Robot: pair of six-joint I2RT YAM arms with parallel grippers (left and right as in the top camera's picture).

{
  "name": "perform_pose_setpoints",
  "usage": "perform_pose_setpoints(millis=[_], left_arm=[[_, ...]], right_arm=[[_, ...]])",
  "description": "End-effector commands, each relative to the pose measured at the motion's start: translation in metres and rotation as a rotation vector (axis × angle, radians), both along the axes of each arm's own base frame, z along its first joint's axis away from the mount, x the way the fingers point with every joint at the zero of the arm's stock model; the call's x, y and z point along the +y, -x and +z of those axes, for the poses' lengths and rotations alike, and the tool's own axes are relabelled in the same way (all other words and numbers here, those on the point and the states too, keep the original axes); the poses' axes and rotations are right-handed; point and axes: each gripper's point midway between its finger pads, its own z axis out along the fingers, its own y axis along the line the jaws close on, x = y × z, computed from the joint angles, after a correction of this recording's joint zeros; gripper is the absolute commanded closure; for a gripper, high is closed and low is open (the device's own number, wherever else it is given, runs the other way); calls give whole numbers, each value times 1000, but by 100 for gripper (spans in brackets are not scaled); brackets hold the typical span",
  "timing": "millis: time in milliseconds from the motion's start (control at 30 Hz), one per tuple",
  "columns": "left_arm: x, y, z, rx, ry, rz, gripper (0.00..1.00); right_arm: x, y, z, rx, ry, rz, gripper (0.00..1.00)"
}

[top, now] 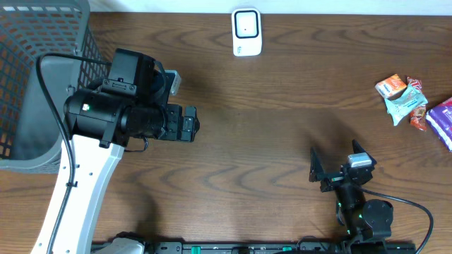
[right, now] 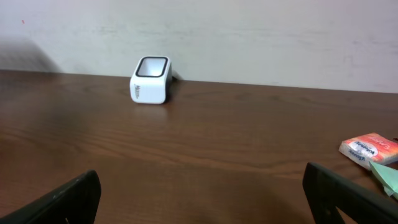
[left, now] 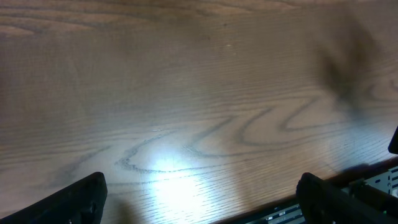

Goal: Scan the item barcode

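Observation:
The white barcode scanner [top: 246, 32] stands at the table's far edge; the right wrist view shows the scanner [right: 150, 79] against the wall. The items are small snack packets [top: 402, 95] lying in a cluster at the right edge, with an orange packet [right: 369, 148] at the right of the right wrist view. My right gripper [top: 337, 159] hovers near the front edge, open and empty, well short of the packets; its jaws [right: 205, 199] frame bare wood. My left gripper [top: 189, 124] hovers over the left half, open, with only tabletop between its fingers [left: 81, 199].
A grey wire basket [top: 28, 85] stands at the left edge, beside the left arm. A purple packet [top: 443, 121] lies at the right edge below the snack cluster. A green packet [right: 388, 174] sits beside the orange one. A black rail [top: 247, 247] runs along the front.

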Motion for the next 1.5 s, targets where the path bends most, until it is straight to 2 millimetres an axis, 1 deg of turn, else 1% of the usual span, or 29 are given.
perform_pose_setpoints(millis=[0,1067,1167,1233,1333,1467], left_arm=[[0,1,-3,6,-9,-12,2],[0,1,-3,7,-10,-12,2],[1,2,0,-7,-7,-12,2],[6,-1,5,-44,-32,2,2],[9,6,7,-61,-31,3,2],[11,13,0,-115,-31,-22,2]], right_arm=[[-4,0,0,-1,4,-18,1],[-5,0,0,-1,4,-24,1],[-5,0,0,-1,4,-24,1],[-5,0,0,-1,4,-24,1],[-5,0,0,-1,4,-24,1],[-5,0,0,-1,4,-24,1]])
